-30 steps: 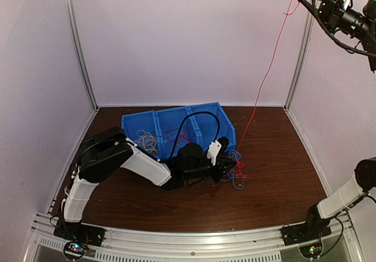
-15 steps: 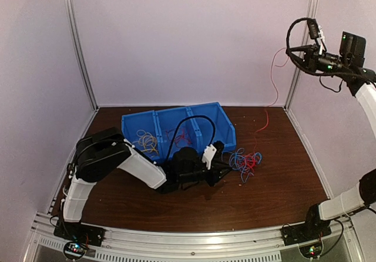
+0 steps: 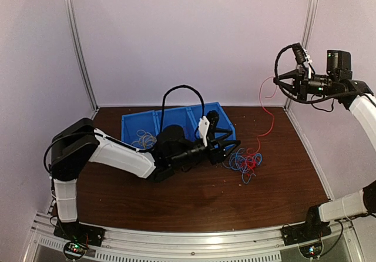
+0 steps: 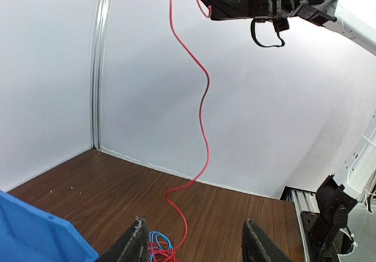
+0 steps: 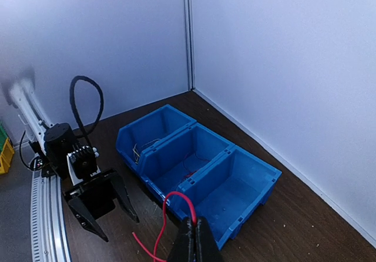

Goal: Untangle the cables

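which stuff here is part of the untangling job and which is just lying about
Job:
- red cable, pinched in the shut right gripper, trailing down into the tangle
- tangle of blue and red cables on the table
- yellow cables in the bin's end compartment
- left gripper, open, by the tangle

Lying about:
- bin
- table

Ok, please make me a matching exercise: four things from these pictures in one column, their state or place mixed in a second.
1. left gripper
2. right gripper
3. bin
4. bunch of cables

a. on the table, right of the bin
b. shut on a red cable, held high
c. open, raised near the bunch
d. blue, three compartments

Pairs: 1-c, 2-b, 3-d, 4-a
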Robot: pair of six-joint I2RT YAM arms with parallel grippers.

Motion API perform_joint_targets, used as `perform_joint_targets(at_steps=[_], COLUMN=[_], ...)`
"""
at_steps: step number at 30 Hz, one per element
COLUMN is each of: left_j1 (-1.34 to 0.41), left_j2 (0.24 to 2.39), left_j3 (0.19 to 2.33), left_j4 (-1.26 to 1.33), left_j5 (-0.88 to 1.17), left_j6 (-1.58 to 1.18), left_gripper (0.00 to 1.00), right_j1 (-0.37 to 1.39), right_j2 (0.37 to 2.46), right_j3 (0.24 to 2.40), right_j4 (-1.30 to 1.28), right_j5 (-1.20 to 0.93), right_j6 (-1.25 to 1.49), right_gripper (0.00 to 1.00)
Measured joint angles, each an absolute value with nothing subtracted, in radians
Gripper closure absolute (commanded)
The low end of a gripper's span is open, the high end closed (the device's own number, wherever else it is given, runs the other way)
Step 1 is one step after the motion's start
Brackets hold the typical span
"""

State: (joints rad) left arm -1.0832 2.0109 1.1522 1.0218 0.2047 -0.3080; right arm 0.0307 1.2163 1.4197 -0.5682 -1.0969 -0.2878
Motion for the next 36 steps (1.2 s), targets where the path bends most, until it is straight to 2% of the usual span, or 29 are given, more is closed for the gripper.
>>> perform_joint_targets(at_steps=[8, 15, 18, 28, 36], left_j1=[-1.086, -1.092, -1.094, -1.094, -1.094], left_j2=[2.126, 2.281, 2.326, 2.377, 2.411], left_j3=[1.409, 1.588, 1.626, 1.744, 1.776], left_j4=[0.952, 0.861, 0.836, 0.793, 0.782], left_j5=[0.245, 0.243, 0.231, 0.205, 0.195], left_j6=[-0.235, -0.207, -0.205, -0.192, -0.199], left_gripper=[0.44, 0.48, 0.55, 0.68, 0.96], right_j1=[0.089, 0.108, 0.113, 0.118, 0.118], right_j2=[1.223, 1.229, 1.235, 1.238, 1.238], right_j3=[1.533, 1.549, 1.554, 1.611, 1.637], right_j4=[-0.559, -0.482, -0.467, -0.448, -0.429], right_j5=[-1.159, -1.205, -1.211, -1.234, -1.24], right_j6=[-0.249, -0.148, -0.123, -0.073, -0.044], right_gripper=[1.0, 1.0, 1.0, 1.0, 1.0])
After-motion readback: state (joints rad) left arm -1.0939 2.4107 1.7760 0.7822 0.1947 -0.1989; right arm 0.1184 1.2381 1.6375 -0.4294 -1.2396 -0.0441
